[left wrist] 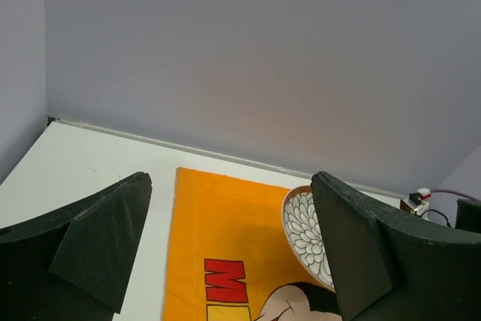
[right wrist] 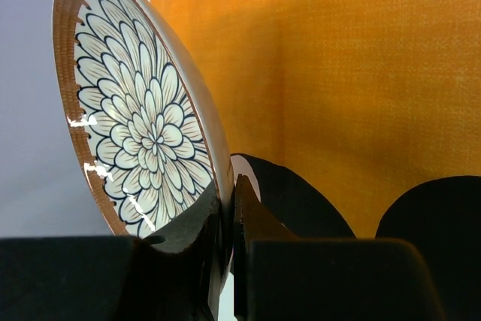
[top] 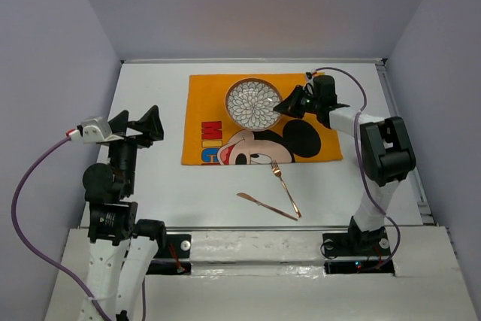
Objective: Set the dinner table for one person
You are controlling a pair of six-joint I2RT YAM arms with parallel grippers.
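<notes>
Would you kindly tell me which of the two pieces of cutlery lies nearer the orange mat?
The fork: its tines nearly reach the near edge of the orange mat, whereas the knife lies closer to the arms' bases.

The white dinner table (top: 150,186) carries an orange Mickey Mouse cloth mat (top: 207,103), spread flat, with plain white tabletop showing on all sides of it. Just nearer than the mat's near edge, below its right half, lies a copper-coloured fork (top: 287,192), tines right at that edge and handle slanting away from the mat. A matching knife (top: 263,205) lies slightly farther from the mat, angled across so that its right end meets the fork's handle.
</notes>
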